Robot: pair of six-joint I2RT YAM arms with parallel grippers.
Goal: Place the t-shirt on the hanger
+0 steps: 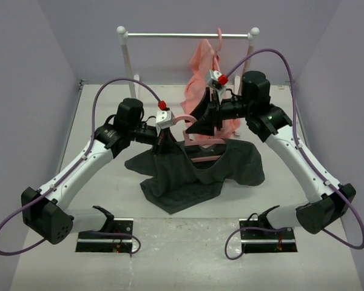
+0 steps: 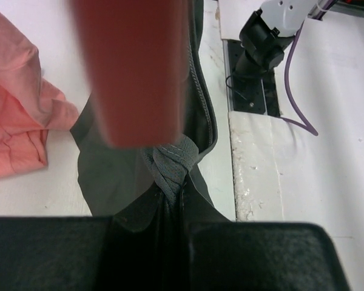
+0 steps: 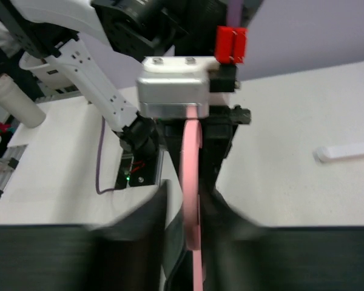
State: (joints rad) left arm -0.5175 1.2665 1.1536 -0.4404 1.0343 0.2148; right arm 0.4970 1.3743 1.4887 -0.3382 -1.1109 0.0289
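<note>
The t-shirt (image 1: 194, 173) lies mid-table, its collar bunched and pinched by my left gripper (image 1: 164, 140). The hanger (image 1: 204, 143), between my right gripper's closing fingers, runs crosswise just right of that collar, so I judge the right arm must feed it in.

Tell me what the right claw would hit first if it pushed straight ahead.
Most likely the left arm's silver camera block, which sits straight ahead along the hanger that the right claw is closing on. Depth is unclear from the wrist view.
</note>
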